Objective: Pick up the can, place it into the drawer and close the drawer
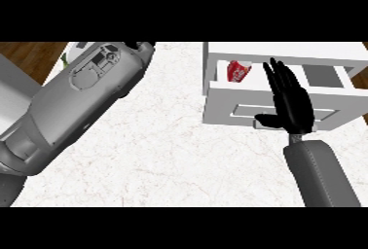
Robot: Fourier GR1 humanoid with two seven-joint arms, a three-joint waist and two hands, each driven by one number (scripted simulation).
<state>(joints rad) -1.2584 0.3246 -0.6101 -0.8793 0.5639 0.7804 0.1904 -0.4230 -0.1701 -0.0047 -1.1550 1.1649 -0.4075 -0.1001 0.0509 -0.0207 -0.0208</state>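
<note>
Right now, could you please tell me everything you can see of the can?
The can is red with white markings and looks like a small metal drinks can. It sits inside the open white drawer, near its left wall, and seems tilted. Only the drawer seems to touch it; the open right hand is apart from it, to its right, over the drawer's front.

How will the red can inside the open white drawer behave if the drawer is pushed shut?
The red can seems to lie on its side, so it may roll. It sits near the left wall of the white drawer, which likely stops it quickly.
</note>
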